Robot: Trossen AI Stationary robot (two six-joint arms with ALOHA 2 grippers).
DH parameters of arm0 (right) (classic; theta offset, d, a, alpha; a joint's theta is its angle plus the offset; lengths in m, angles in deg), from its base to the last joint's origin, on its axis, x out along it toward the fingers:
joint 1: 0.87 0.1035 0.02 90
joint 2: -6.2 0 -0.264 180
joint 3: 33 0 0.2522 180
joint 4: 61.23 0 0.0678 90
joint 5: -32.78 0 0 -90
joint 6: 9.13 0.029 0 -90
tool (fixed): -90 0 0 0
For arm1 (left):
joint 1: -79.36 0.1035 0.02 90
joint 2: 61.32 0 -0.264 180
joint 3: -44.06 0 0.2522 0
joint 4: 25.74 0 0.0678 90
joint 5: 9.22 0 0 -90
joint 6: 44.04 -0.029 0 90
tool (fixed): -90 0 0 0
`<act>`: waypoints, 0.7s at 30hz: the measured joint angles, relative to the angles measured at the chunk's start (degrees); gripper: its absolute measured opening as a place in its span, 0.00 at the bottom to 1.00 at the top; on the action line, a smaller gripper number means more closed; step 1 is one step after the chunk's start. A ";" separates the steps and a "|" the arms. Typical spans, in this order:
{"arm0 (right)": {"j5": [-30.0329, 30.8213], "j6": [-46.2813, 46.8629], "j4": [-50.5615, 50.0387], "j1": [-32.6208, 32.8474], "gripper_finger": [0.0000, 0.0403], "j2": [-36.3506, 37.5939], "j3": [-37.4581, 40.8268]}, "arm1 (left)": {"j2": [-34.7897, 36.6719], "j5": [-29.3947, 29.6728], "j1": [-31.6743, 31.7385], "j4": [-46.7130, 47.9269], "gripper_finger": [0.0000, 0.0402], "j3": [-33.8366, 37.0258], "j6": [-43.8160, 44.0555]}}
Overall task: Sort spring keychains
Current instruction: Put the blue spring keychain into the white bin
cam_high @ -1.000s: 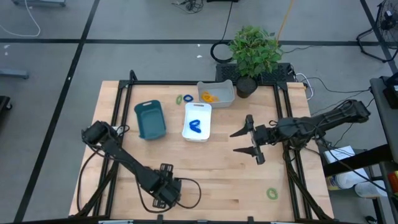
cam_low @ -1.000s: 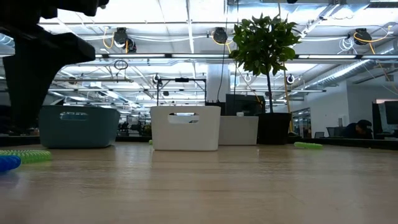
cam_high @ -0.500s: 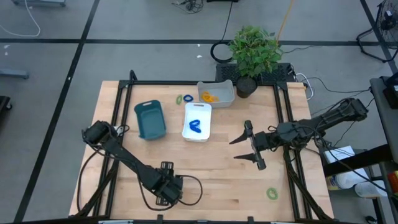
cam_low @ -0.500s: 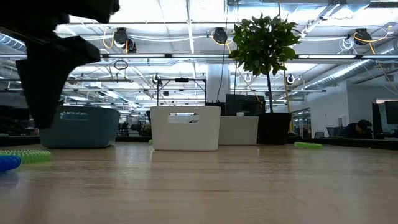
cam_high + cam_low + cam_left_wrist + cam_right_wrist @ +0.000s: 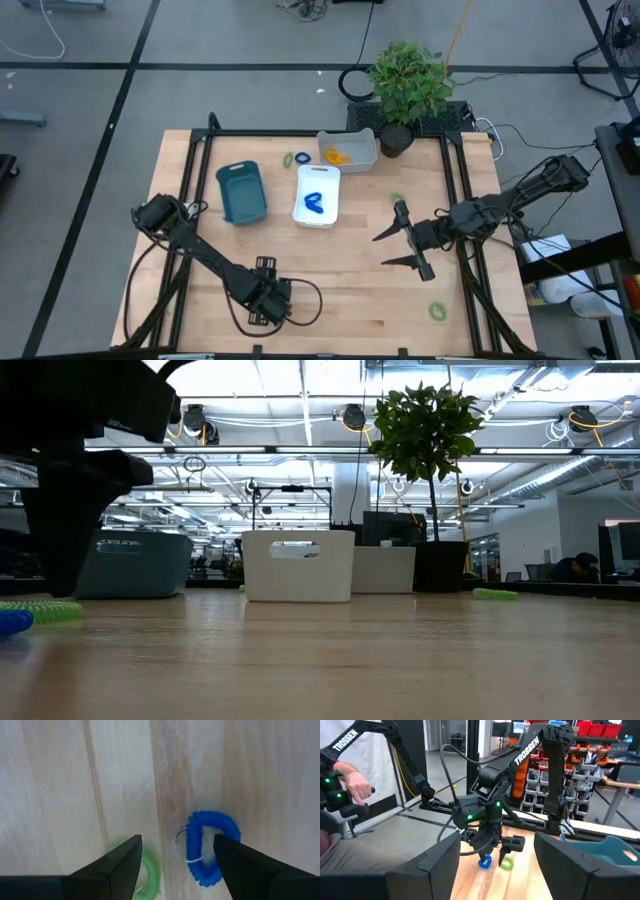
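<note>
Blue and green spring keychains are seen at the table's (image 5: 200, 200) front edge, directly under the left gripper (image 5: 175, 865), whose fingers are spread wide and hold nothing: a blue keychain (image 5: 207, 845) and a green keychain (image 5: 147, 870) lie side by side (apart). The right gripper (image 5: 400, 248) is held open and empty over the right part of the table. Another green keychain (image 5: 437, 311) lies near the front right corner.
</note>
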 joint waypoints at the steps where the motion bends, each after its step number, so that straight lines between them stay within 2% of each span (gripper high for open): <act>1: 0.00 -0.21 0.19 0.12 0.60 -0.01 0.00 | 0.00 0.10 -0.01 -0.68 0.63 0.40 -0.06; 6: -0.02 -0.24 0.55 0.37 0.60 0.01 0.00 | 0.13 0.48 -0.32 -5.29 0.63 3.15 -0.35; 13: 0.00 -0.46 2.12 0.35 0.60 0.00 0.00 | 0.20 2.50 -0.50 -5.54 0.61 3.51 -1.83; 16: 0.00 -0.46 3.42 0.35 0.60 -0.01 0.00 | 0.20 2.25 -0.51 -5.95 0.54 3.55 -2.02; 21: 0.00 -0.46 3.92 0.35 0.60 -0.01 0.00 | 0.15 1.43 -0.55 -8.19 0.37 3.66 -2.76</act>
